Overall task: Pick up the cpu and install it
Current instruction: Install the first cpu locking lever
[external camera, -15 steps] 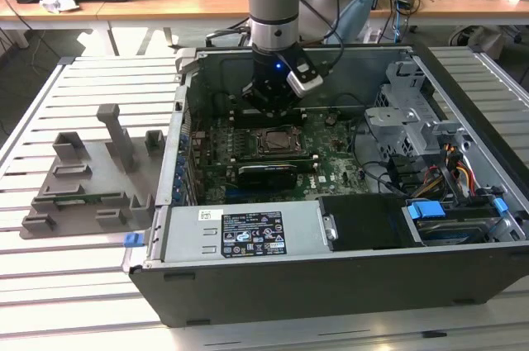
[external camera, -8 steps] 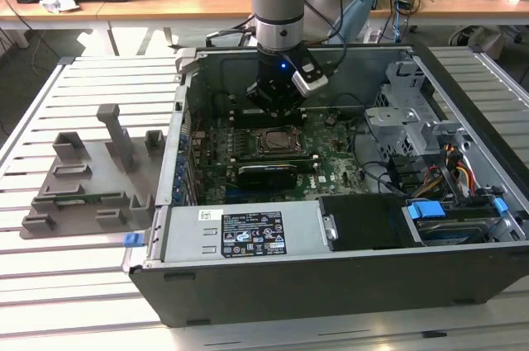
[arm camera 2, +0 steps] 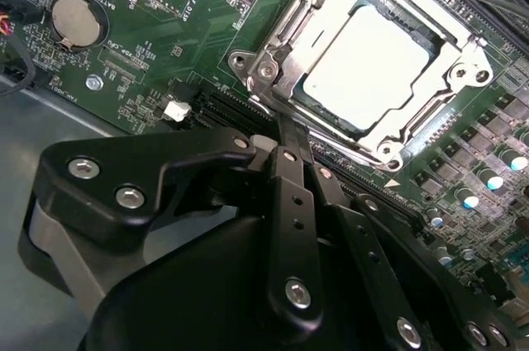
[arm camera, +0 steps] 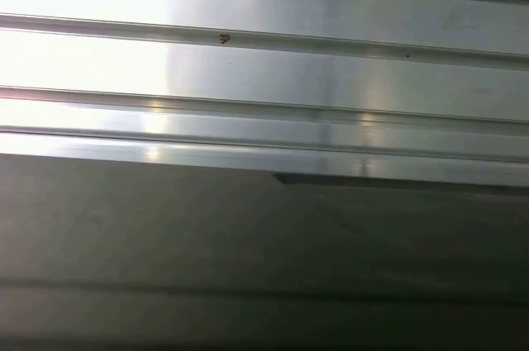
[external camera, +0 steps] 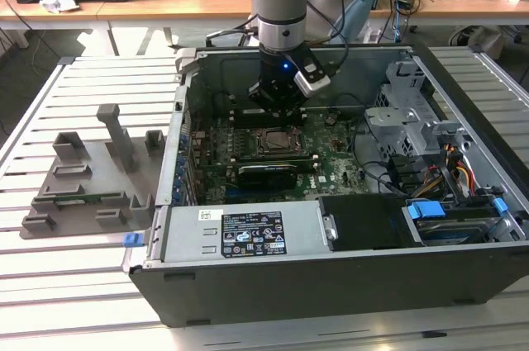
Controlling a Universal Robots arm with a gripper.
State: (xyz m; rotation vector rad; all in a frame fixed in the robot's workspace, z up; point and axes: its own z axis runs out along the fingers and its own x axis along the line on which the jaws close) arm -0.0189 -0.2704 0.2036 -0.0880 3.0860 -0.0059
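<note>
gripper: black linkage fingers [arm camera 2: 291,171] fill the near part of the second wrist view, drawn together to a narrow tip with nothing between them; in the exterior view the gripper [external camera: 279,105] hangs inside the open computer case [external camera: 331,285], just above the board.
cpu: shiny silver square [arm camera 2: 365,68] lying flat inside the socket frame [arm camera 2: 273,66], just beyond the finger tips and apart from them; in the exterior view it seems to be the pale square [external camera: 272,140] under the gripper, though it is small there.
socket frame: metal bracket around the cpu, screws at its corners.
motherboard: green [arm camera 2: 190,21], with a round coin battery [arm camera 2: 75,20] well off to one side of the socket.
holder blocks: grey plastic [external camera: 91,177] on the slatted table [external camera: 50,285], at the exterior view's left, well apart from the case.
first wrist view: pale ribbed metal slats [arm camera: 264,62] beside a darker flat surface.
</note>
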